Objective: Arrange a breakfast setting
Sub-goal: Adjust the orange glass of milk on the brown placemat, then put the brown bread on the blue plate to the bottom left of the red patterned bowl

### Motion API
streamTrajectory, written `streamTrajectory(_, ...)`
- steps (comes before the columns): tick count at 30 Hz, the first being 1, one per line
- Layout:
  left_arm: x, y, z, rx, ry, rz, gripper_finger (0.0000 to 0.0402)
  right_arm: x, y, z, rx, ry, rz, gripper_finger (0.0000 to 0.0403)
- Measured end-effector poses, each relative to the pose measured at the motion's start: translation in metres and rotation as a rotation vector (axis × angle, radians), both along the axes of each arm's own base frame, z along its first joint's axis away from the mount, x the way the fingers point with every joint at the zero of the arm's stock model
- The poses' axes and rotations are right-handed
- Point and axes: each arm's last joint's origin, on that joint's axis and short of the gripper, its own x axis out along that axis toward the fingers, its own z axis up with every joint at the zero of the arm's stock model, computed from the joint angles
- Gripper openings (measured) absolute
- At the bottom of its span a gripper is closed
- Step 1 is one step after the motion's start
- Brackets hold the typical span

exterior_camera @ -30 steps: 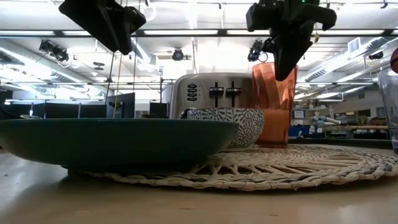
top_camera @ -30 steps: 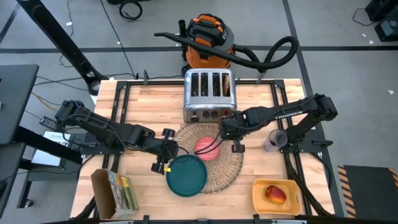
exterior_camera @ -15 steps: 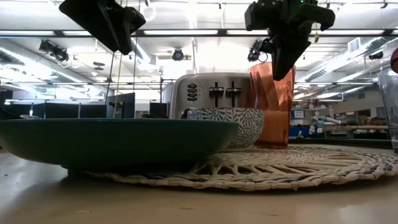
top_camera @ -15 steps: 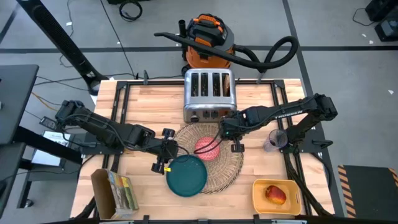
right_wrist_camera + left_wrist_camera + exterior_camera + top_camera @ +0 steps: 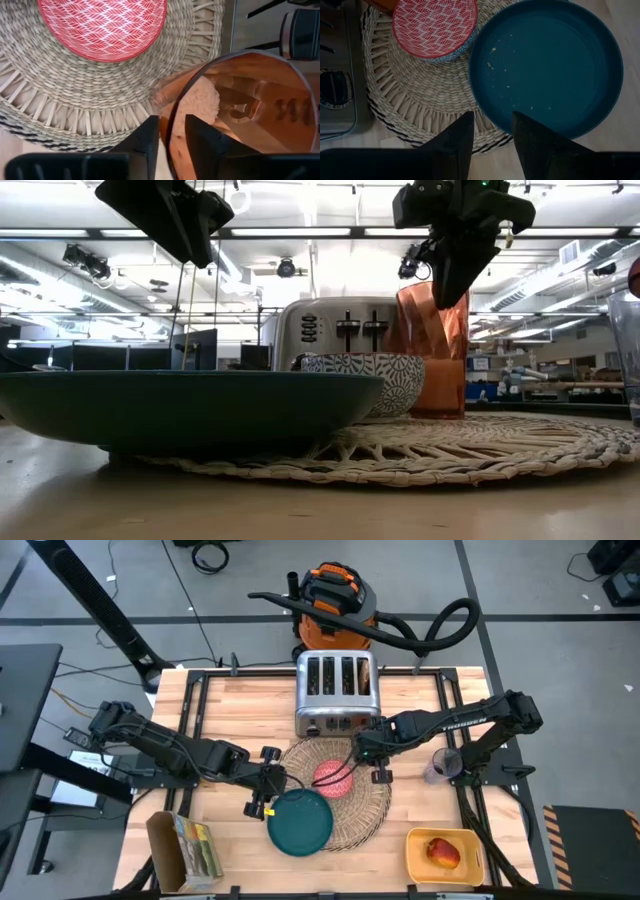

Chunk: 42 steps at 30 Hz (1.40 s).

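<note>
The straw placemat [image 5: 350, 808] lies in front of the chrome toaster [image 5: 336, 690]. The pink-red bowl [image 5: 333, 778] sits on the placemat. The dark teal plate [image 5: 299, 821] rests partly on the placemat's near left edge. My right gripper [image 5: 167, 142] is opening on the translucent orange cup [image 5: 432, 350] at the placemat's far right. My left gripper [image 5: 490, 140] hangs open and empty above the plate's left rim. The apple [image 5: 441, 852] lies in the yellow tray [image 5: 470, 865]. A toast slice [image 5: 366, 672] stands in the toaster. The spoon is out of view. My right gripper is letting go of the cup's rim wall [image 5: 167, 127], one finger inside the cup and one outside. The fingers [image 5: 142, 145] come from above, pointing down. The cup is tilted, its rim leaning toward the table's left, and its base [image 5: 440, 412] is on the placemat.
A clear glass [image 5: 438, 766] stands right of the placemat. An open cardboard box [image 5: 185, 848] stands at the near left corner. A vacuum cleaner [image 5: 335, 595] stands on the floor beyond the far edge.
My right gripper has moved a little toward the table's left. The orange cup has tipped from upright, its rim toward the left, while its base stays on the placemat.
</note>
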Motion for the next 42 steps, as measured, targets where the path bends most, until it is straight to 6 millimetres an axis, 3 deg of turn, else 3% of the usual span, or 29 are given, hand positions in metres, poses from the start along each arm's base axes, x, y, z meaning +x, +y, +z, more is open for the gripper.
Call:
streamTrajectory(7,0.000,0.000,0.000,0.000,0.000,0.000,0.0139,0.000,0.001,0.000,0.005,-0.002,-0.012,0.0145)
streamTrajectory(15,0.000,0.000,0.000,-0.004,0.000,0.005,0.0139,-0.002,0.001,0.003,0.008,-0.012,-0.017,0.0168)
streamTrajectory(24,0.001,0.000,0.000,-0.005,-0.009,0.003,0.0139,-0.018,0.002,0.034,0.007,-0.180,-0.022,0.0181)
streamTrajectory(27,0.002,-0.001,0.001,-0.020,-0.021,0.020,0.0139,-0.025,-0.002,0.051,-0.057,-0.303,-0.123,0.0181)
streamTrajectory(34,0.002,-0.001,0.001,-0.032,-0.023,0.036,0.0139,-0.043,-0.035,0.079,-0.273,-0.559,-0.547,0.0181)
streamTrajectory(42,0.002,0.000,0.001,-0.036,-0.024,0.047,0.0139,-0.038,-0.106,0.077,-0.288,-0.696,-0.993,0.0179)
